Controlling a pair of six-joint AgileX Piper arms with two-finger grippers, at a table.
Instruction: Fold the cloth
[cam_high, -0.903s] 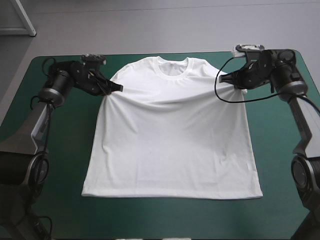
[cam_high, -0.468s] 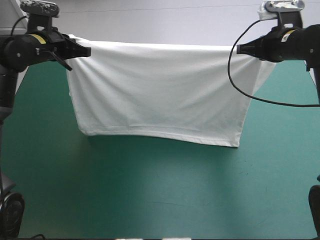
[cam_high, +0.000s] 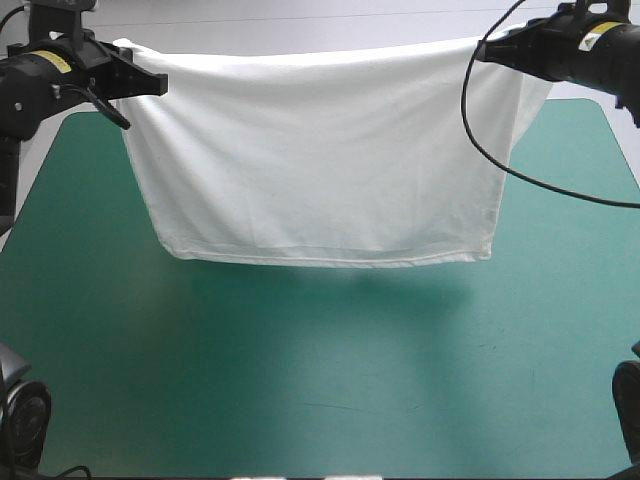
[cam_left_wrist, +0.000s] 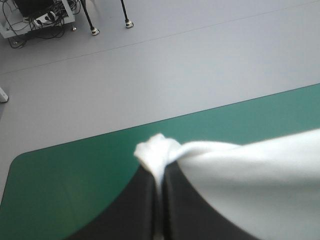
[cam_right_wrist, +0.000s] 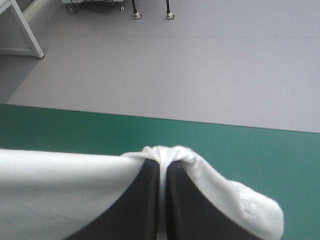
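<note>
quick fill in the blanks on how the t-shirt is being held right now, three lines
The T-shirt is held up off the table by ____ grippers at once.
The left gripper and the right gripper are each ____ on an upper corner of it.
Under it lies the table's ____-green cover.
Missing words: two; shut; teal.

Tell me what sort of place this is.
Probably a robotics lab or test workcell: a table with a teal-green cover, the left gripper and right gripper shut on a white T-shirt lifted between them, and bare grey floor beyond the table.
</note>
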